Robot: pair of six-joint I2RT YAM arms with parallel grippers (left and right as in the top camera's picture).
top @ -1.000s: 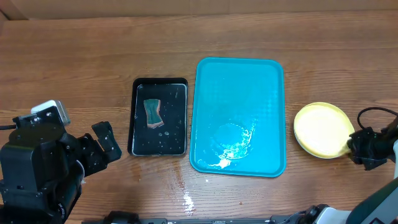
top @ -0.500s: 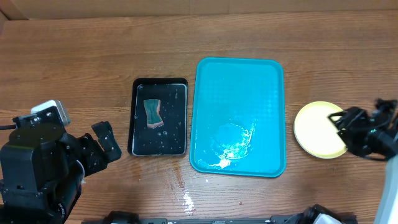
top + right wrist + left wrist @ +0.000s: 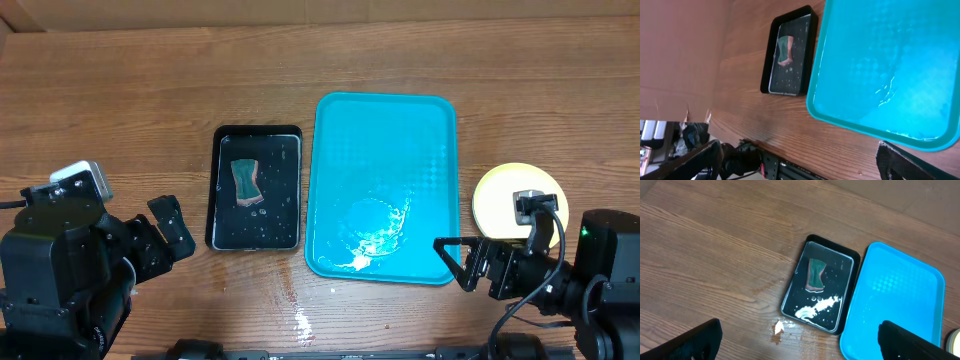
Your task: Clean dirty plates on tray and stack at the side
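1. Lying mid-table, the wet turquoise tray (image 3: 380, 130) has a plate (image 3: 500, 200) just right of it. The right gripper (image 3: 455, 265) is at its near right corner, and the left gripper (image 3: 172, 226) is far left.
2. Left wrist: fingers spread wide, and a sponge (image 3: 815, 274) lies in the black tray (image 3: 835, 287).
3. Right wrist: fingers spread wide.

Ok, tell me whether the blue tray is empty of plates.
Empty of plates: the tray holds only a wet patch; a plate sits beside it.
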